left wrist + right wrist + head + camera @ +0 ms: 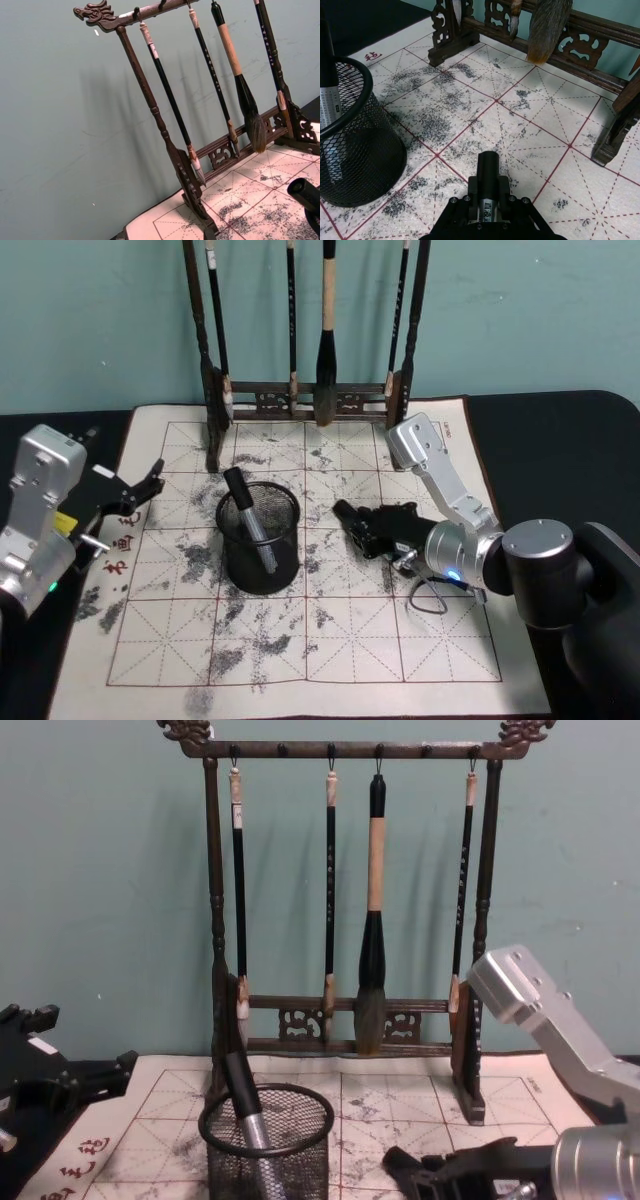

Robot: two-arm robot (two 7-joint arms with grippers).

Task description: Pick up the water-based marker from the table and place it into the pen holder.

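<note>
The black wire-mesh pen holder [270, 570] stands on the ink-stained grid mat, left of centre. A marker [248, 522] with a black cap and grey barrel leans inside it, also visible in the chest view [246, 1110]. To the holder's right, my right gripper [352, 518] is low over the mat, shut on another black water-based marker [489, 167] that points forward between the fingers. The holder's wall [360, 165] is off to that gripper's side. My left gripper [150, 485] hovers open and empty at the mat's left edge, apart from the holder.
A tall dark wooden brush rack [300, 400] with several hanging brushes stands at the back of the mat [400, 640], against a teal wall. Its feet [610, 145] rest on the mat. Black tabletop [560, 440] surrounds the mat.
</note>
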